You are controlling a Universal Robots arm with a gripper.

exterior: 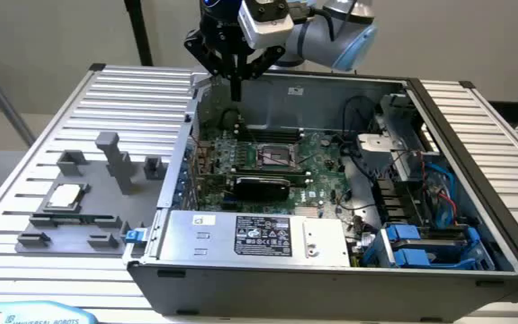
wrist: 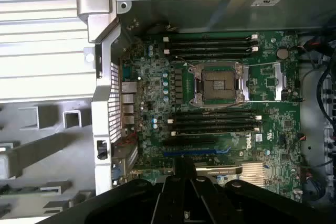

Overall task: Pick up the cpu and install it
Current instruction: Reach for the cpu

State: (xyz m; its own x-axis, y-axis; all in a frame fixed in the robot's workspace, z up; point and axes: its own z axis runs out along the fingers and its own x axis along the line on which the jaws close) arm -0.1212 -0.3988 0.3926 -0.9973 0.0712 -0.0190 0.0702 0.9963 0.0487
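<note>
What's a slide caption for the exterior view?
Robot hand shut above open computer case; cpu lies on grey tray beside it.

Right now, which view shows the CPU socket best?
Wrist view: looks nearly straight down on the socket, its metal frame plain, no chip in it. The exterior view shows it smaller and slanted, mid-board; the cpu lies on the grey fixture.

Plain pale wall (exterior: 43, 34) behind; ribbed aluminium table (exterior: 124, 88) (slats side by side) spans scene; black post (exterior: 139, 30) rises behind; even light.
</note>
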